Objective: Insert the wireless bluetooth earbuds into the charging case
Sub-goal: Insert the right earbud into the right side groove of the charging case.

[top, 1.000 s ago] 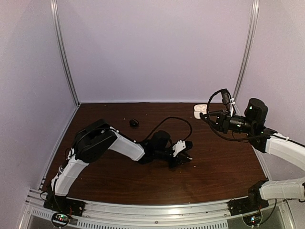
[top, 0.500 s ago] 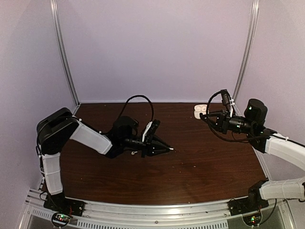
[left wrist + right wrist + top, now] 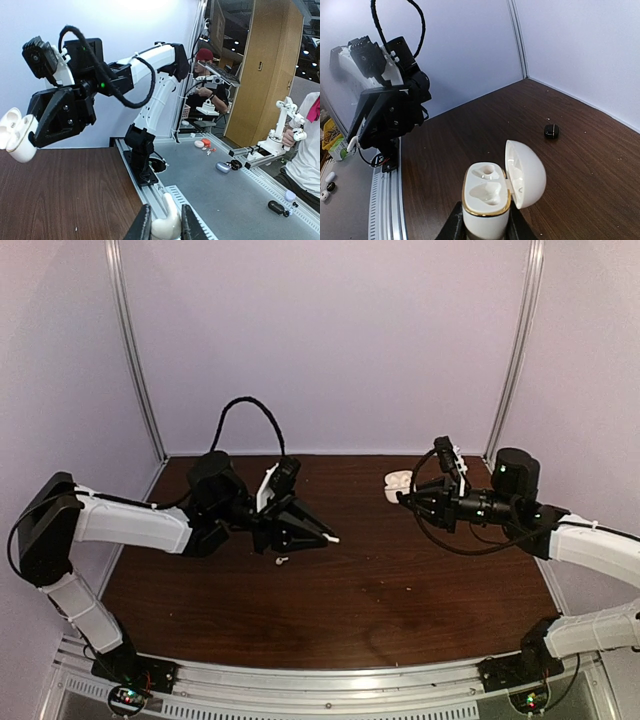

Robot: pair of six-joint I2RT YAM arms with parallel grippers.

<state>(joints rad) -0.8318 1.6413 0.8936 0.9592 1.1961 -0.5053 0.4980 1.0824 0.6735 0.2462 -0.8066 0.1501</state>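
Observation:
My left gripper is shut on a white earbud, held above the table's middle left; the left wrist view shows the earbud pinched between the fingers, stem pointing out. My right gripper is shut on an open white charging case, raised at the right and facing the left gripper. In the right wrist view the case has a gold rim, two empty sockets and its lid hinged open to the right. The case also shows in the left wrist view.
A tiny white piece lies on the brown table under the left gripper. A small black item lies on the table beyond the case; I cannot tell whether it is an earbud or a case. Purple walls enclose three sides.
My left arm has swung left and back, lifting the white earbud off the table. My right gripper has moved left with the open case, towards the left gripper.

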